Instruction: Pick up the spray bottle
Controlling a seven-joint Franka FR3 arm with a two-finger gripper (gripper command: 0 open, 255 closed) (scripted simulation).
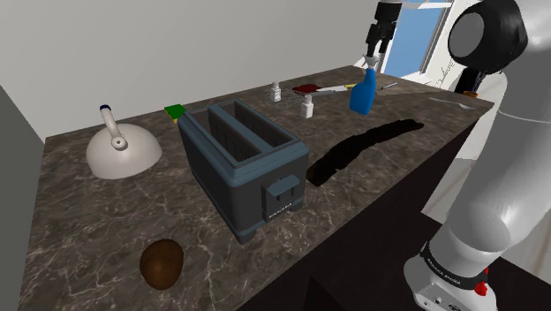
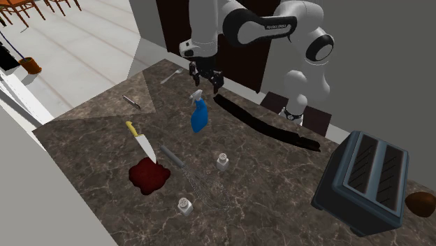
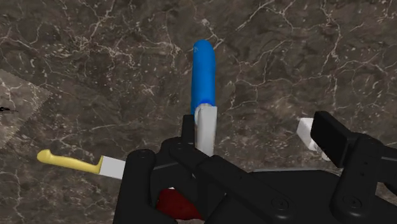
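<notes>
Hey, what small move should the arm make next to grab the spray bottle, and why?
Probably shift the gripper sideways to centre it. Its open fingers hover just above the upright blue spray bottle, whose pale head sits close beside one finger rather than mid-gap; lowering now might knock it.

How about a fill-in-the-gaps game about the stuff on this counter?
1. The spray bottle has a ___ body.
2. The knife has a ___ handle.
3. The toaster has ___ slots on top.

Missing words: blue; yellow; two.
</notes>
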